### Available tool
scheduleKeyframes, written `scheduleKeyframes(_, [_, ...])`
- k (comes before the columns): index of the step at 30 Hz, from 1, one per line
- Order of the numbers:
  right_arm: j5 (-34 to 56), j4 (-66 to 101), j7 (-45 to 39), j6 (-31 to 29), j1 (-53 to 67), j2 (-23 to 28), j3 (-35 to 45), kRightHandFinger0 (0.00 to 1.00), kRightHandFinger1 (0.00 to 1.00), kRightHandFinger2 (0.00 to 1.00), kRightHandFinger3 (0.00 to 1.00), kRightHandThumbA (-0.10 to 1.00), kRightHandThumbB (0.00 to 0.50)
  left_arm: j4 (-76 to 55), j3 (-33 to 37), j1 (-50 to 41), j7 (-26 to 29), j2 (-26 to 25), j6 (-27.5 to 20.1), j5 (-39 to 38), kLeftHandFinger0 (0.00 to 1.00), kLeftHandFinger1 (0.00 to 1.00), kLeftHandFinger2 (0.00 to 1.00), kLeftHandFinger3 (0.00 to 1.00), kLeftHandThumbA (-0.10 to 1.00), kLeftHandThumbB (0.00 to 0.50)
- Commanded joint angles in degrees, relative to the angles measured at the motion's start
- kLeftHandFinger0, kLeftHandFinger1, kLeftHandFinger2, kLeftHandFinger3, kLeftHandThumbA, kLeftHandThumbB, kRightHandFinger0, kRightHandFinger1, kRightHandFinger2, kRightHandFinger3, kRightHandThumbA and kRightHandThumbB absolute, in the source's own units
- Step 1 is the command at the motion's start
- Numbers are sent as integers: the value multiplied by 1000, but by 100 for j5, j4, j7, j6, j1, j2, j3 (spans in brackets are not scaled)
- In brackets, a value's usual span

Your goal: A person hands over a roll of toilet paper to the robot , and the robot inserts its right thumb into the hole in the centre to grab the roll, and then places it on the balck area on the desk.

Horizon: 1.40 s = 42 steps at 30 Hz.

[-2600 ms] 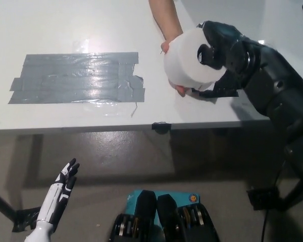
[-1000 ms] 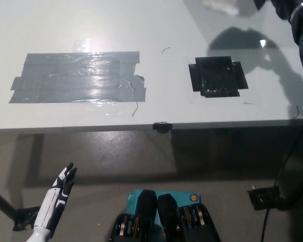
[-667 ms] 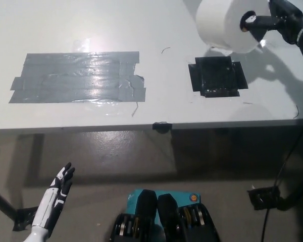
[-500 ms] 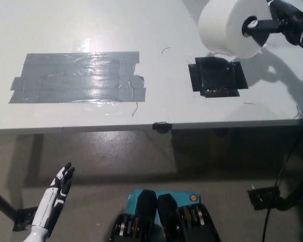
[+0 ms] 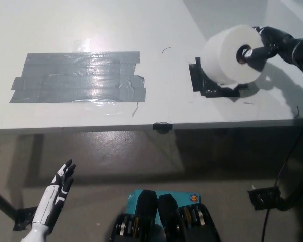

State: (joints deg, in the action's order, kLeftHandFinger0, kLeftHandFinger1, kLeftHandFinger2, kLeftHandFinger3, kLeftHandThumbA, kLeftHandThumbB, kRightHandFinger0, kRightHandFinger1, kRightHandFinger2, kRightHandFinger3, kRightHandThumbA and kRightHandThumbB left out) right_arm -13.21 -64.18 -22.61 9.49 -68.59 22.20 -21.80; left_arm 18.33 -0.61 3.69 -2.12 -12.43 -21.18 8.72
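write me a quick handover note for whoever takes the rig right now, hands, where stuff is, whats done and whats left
Right hand: thumb in the centre hole of the toilet paper roll, carrying it.
Left hand: open, idle at lower left, below the desk edge.
Roll: over the black area on the desk, covering most of it; contact cannot be told.
Done: handover and grasp; roll brought to the target.
Left: set the roll down on the black area, pull the thumb out, withdraw.

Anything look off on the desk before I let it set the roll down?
Nothing serious. The toilet paper roll hangs on the right hand over the black area. The grey tape patch is wrinkled, with a loose strand at its lower right edge. The left hand rests below.
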Motion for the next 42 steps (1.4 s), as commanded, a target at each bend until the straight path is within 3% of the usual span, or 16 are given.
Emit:
scheduleKeyframes(1, [-446, -25, -269, -651, -525, 185, -295, 430, 910, 1000, 1000, -100, 127, -153, -8, 64, 28, -83, -42, 11, 978, 1000, 1000, 1000, 1000, 500])
scheduleKeyframes(3, [-459, -93, -328, -699, -553, 196, -353, 450, 923, 1000, 1000, -100, 138, -157, -10, 89, 26, -86, -34, 8, 978, 1000, 1000, 1000, 1000, 500])
scheduleKeyframes(4, [-642, -247, -502, -663, -654, 190, -571, 489, 965, 1000, 925, -100, 217, -169, -13, 102, 21, -92, -29, 3, 960, 1000, 1000, 1000, 1000, 500])
scheduleKeyframes(5, [-689, -289, -546, -630, -692, 188, -631, 558, 978, 1000, 851, -100, 225, -167, -11, 109, 22, -87, -31, 3, 958, 1000, 1000, 1000, 1000, 500])
scheduleKeyframes(6, [-684, -336, -713, -596, -744, 196, -682, 919, 1000, 1000, 1000, 107, 285, -170, -8, 112, 1, -84, -4, -21, 970, 1000, 1000, 1000, 1000, 500])
scheduleKeyframes(7, [-666, -345, -833, -537, -770, 194, -698, 919, 1000, 1000, 1000, 107, 285, -167, -6, 114, 0, -85, -11, -20, 970, 1000, 1000, 1000, 1000, 500])
scheduleKeyframes(8, [-665, -384, -906, -538, -823, 178, -730, 953, 1000, 1000, 1000, 212, 327, -170, -13, 131, 3, -94, -4, -18, 970, 1000, 1000, 1000, 1000, 500])
scheduleKeyframes(11, [-791, -230, -777, -621, -805, 185, -840, 1000, 1000, 1000, 1000, 344, 448, -173, -10, 151, 5, -88, -4, -17, 967, 1000, 1000, 1000, 1000, 500])
scheduleKeyframes(13, [-810, -197, -792, -629, -803, 197, -852, 1000, 1000, 1000, 1000, 381, 458, -163, -2, 162, 13, -91, -10, 9, 960, 1000, 1000, 1000, 1000, 500])
scheduleKeyframes(14, [-849, -141, -769, -622, -786, 207, -871, 1000, 1000, 1000, 1000, 485, 497, -140, -5, 170, 8, -88, -15, -10, 960, 1000, 1000, 1000, 1000, 500])
scheduleKeyframes(15, [-851, -141, -757, -560, -808, 189, -849, 1000, 1000, 1000, 1000, 535, 492, -142, -5, 174, 8, -87, -5, -11, 966, 1000, 1000, 1000, 1000, 500])
scheduleKeyframes(21, [-723, -207, -1165, -304, -1001, 118, -699, 1000, 1000, 1000, 1000, 562, 498, -136, -4, 181, -28, -87, -17, -69, 972, 1000, 1000, 1000, 1000, 500])
scheduleKeyframes(22, [-811, -108, -1251, -248, -1061, 124, -773, 1000, 1000, 1000, 1000, 603, 479, -151, 3, 189, -25, -88, 13, -45, 981, 1000, 1000, 1000, 1000, 500])
scheduleKeyframes(25, [-853, -76, -1309, -210, -1122, 118, -792, 1000, 1000, 1000, 1000, 643, 490, -160, 9, 197, -16, -98, 28, -10, 971, 1000, 1000, 1000, 1000, 500])
scheduleKeyframes(39, [-602, 48, -1158, -46, -1577, 239, -190, 1000, 1000, 1000, 1000, 648, 499, -187, 7, 236, -39, -114, 28, -36, 986, 1000, 1000, 1000, 1000, 500])
scheduleKeyframes(42, [-667, 250, -1254, -152, -1758, 415, -98, 1000, 1000, 1000, 1000, 762, 500, -190, 26, 264, -25, -112, 42, 14, 992, 1000, 1000, 1000, 1000, 500])
